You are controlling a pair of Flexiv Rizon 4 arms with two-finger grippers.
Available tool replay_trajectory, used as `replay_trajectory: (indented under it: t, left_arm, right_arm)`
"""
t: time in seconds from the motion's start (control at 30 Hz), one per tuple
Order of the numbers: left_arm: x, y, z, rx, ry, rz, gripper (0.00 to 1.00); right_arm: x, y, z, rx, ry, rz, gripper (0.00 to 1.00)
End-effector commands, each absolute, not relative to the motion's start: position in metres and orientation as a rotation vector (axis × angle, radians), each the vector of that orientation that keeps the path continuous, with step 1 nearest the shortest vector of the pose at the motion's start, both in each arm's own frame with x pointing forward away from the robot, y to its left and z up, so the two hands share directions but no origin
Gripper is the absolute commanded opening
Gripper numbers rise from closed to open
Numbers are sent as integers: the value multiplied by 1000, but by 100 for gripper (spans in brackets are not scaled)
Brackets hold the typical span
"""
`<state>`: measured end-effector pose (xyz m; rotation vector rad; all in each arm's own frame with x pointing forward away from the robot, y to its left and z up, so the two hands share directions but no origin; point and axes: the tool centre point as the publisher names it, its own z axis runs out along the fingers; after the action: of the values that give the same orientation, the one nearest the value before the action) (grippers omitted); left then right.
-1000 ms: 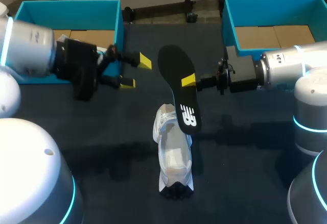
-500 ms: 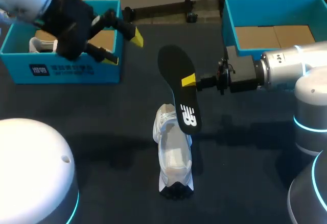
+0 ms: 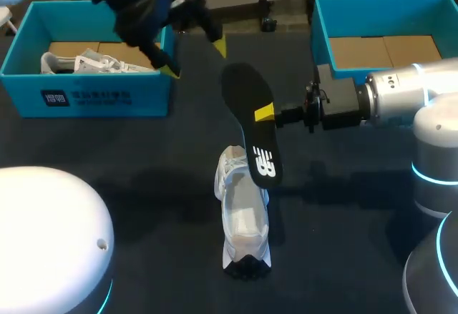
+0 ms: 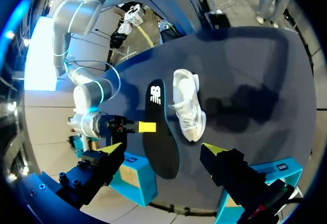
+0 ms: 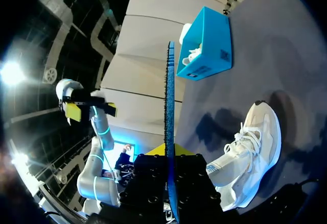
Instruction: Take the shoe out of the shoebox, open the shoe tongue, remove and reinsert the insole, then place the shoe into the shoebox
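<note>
Right jaws pinch the black insole (image 3: 256, 146) over the white shoe (image 3: 242, 221). Left jaws gape empty beside the left shoebox (image 3: 93, 98), which seemingly contains another shoe (image 3: 86, 64). Dark bench (image 3: 143, 185).

Dark table (image 3: 143, 185), 2nd white shoe (image 3: 93, 64)

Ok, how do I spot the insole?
Look at the middle of the dark table, where a white shoe sits. Just above it, my right gripper holds the insole: the only flat, black, foot-shaped piece, with white print at one end.
</note>
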<state>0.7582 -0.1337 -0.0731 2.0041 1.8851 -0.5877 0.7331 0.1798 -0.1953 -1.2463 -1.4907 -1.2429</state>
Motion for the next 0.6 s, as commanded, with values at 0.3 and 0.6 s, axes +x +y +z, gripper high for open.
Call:
replay_trajectory:
  t: [0.3, 0.6]
  left_arm:
    - [768, -157, -74, 2259, 2175, -284, 100]
    - [775, -180, -76, 2242, 2214, -241, 100]
  right_arm:
    - [733, 181, -196, -1249, -1490, -1243, 0]
    - [733, 181, -196, -1249, -1490, -1243, 0]
